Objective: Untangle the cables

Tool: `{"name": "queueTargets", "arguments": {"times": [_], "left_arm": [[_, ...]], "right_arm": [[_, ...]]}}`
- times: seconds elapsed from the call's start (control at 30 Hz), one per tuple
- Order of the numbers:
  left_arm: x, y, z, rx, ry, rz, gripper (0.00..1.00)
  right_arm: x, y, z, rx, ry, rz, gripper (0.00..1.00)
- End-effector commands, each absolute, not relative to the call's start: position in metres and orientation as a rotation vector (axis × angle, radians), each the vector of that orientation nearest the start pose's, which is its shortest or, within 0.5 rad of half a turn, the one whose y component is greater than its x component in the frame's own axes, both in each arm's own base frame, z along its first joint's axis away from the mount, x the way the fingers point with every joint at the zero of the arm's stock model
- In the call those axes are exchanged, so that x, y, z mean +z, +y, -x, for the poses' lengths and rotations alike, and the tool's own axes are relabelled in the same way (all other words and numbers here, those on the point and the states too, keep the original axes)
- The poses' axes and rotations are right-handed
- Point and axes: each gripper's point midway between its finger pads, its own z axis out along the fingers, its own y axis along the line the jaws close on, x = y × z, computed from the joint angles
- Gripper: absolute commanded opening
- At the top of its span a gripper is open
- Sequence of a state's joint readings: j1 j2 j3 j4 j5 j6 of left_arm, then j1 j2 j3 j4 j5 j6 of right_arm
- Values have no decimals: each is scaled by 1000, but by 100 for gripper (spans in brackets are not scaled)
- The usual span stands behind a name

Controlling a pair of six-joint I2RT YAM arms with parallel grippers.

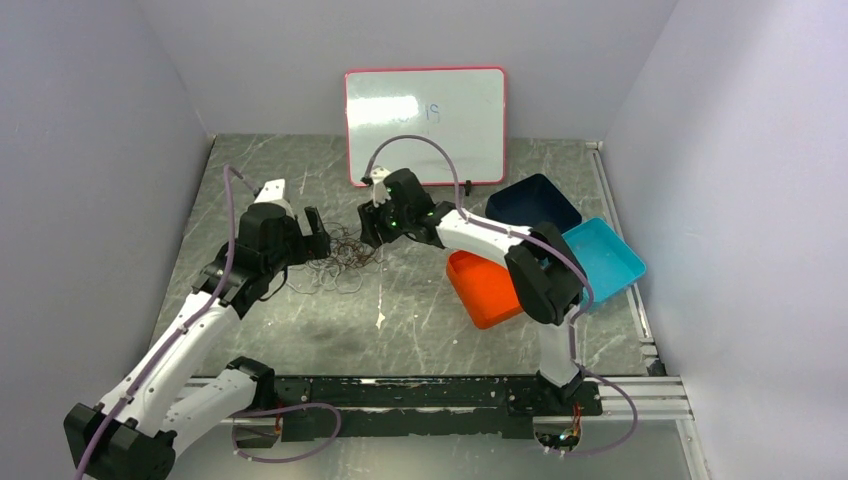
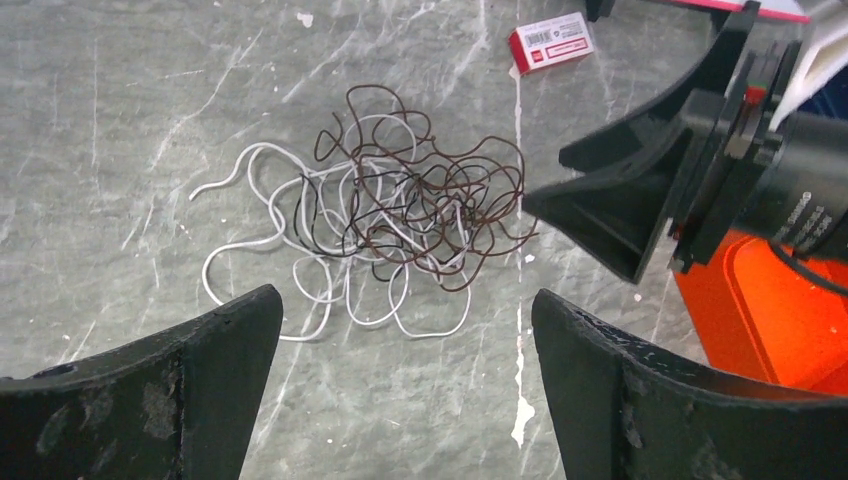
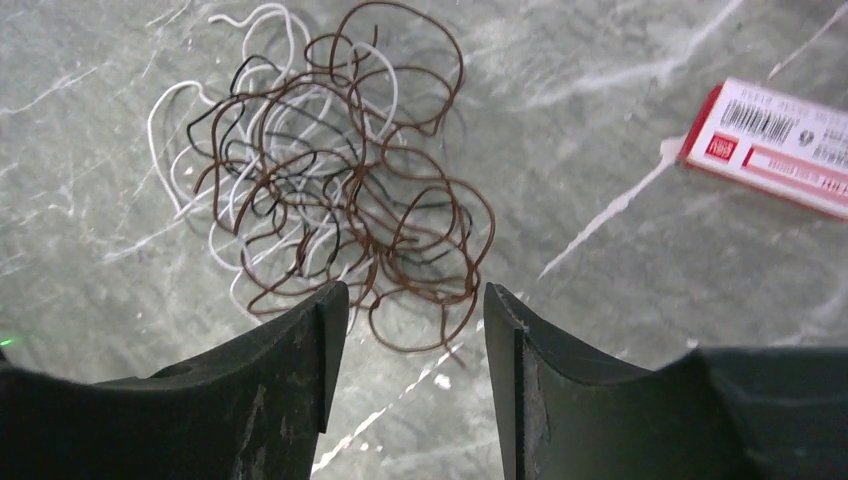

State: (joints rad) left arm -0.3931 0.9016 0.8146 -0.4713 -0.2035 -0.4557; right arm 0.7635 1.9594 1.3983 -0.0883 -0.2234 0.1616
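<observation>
I find nothing separated: the thin brown, black and white wire cables (image 2: 400,215) lie knotted near the grey marbled desk's (image 1: 420,320) middle, left hand (image 2: 405,298) spread wide over them, right hand (image 3: 415,290) half-spread above and short of the brown loops (image 3: 405,349).

Cables (image 2: 400,215): one loose tangle of very thin wires, lying flat on grey marbled table (image 2: 120,100), left of centre in the overhead view. Brown strands (image 3: 380,200) in curly overlapping loops, massed to one side. White strands (image 2: 207,275) interlaced with them, spilling out the other side in wider open loops. A few black strands threaded through. Not separated.
</observation>
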Motion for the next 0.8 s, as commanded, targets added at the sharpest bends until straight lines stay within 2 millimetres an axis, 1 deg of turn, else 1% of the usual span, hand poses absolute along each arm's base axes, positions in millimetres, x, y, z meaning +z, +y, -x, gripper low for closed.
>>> {"name": "queueTargets", "arguments": {"times": [0.0, 0.03, 0.13, 0.3, 0.57, 0.7, 0.77], "left_arm": [[192, -88, -279, -241, 2123, 187, 100], [192, -88, -279, -238, 2120, 187, 100], [192, -85, -280, -219, 2119, 194, 100], [192, -85, -281, -214, 2122, 193, 99], [190, -85, -281, -212, 2129, 193, 99], [189, -85, -280, -211, 2133, 195, 98], [189, -85, -280, -210, 2131, 196, 98]], "right_arm": [[108, 414, -363, 740, 2071, 934, 55], [93, 416, -363, 734, 2091, 951, 55], [84, 421, -371, 715, 2092, 974, 54], [76, 426, -383, 670, 2087, 1024, 49], [63, 423, -392, 595, 2100, 1072, 39], [57, 424, -395, 584, 2104, 1077, 38], [58, 425, -395, 594, 2097, 1075, 38]]}}
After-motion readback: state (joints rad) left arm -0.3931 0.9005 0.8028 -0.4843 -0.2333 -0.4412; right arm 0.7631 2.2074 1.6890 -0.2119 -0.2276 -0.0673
